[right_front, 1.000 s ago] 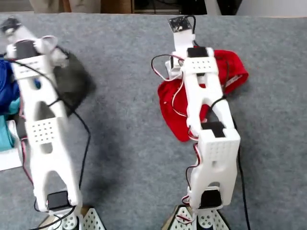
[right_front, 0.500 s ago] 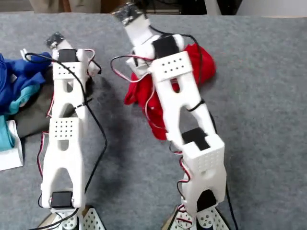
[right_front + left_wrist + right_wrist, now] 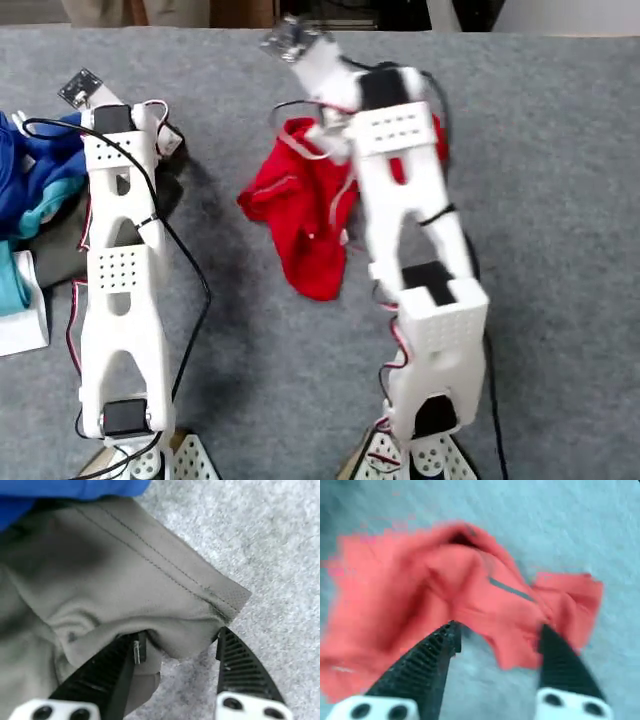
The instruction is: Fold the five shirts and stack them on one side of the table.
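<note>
High view: red shirt (image 3: 305, 215) lies crumpled mid-bench; grey shirt (image 3: 50, 260) sits in the left-edge heap.
Left wrist view: left pincer (image 3: 180, 637) wide, straddling a grey fold.
Right wrist view: right pincer (image 3: 498, 629) wide above the red cloth.
Judged soft, light and limp; grip at a hem.

High camera over table (image 3: 560, 200); wrist cameras close on grey shirt (image 3: 125, 580), seemingly red shirt (image 3: 470, 580)

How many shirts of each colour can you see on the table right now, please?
Red shirt: 1
Blue shirt: 1
Teal shirt: 1
Grey shirt: 1
Total: 4 shirts, plus a white item I cannot identify.
</note>
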Available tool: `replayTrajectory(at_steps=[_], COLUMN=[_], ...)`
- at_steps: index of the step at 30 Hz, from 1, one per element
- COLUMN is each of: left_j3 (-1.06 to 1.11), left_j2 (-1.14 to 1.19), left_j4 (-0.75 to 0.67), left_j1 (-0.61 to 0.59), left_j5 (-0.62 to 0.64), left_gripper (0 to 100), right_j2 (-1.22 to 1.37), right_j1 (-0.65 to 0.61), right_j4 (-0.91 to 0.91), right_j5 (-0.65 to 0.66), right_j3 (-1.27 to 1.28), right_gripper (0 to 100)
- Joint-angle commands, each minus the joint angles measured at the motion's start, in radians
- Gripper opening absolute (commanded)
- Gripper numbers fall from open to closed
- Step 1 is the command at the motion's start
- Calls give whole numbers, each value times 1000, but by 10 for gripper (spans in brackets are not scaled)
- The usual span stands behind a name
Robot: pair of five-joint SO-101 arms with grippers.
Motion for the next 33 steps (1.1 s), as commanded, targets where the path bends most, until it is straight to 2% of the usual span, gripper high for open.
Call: replayTrajectory(at_steps=[1, 8, 14, 20, 25, 33], left_j3=[-32, -32, -32, -32, -32, -32], left_j2=[-15, -15, -15, -15, -15, -15], left_j4=[-15, -9, -9, -14, -14, -14], left_j1=[-8, -3, 25, 26, 25, 25], left_j5=[3, 2, 0, 0, 0, 5], left_gripper=[235, 236, 234, 233, 232, 232], right_j2=[-48, 62, 340, 524, 610, 651], right_j1=[120, 205, 205, 199, 208, 216], right_j4=[-40, -178, -391, -327, -187, 46], right_j5=[84, 72, -35, -32, -35, -40], right_j3=[-7, -18, -39, -226, -456, -814], right_gripper=[344, 294, 206, 147, 3, 5])
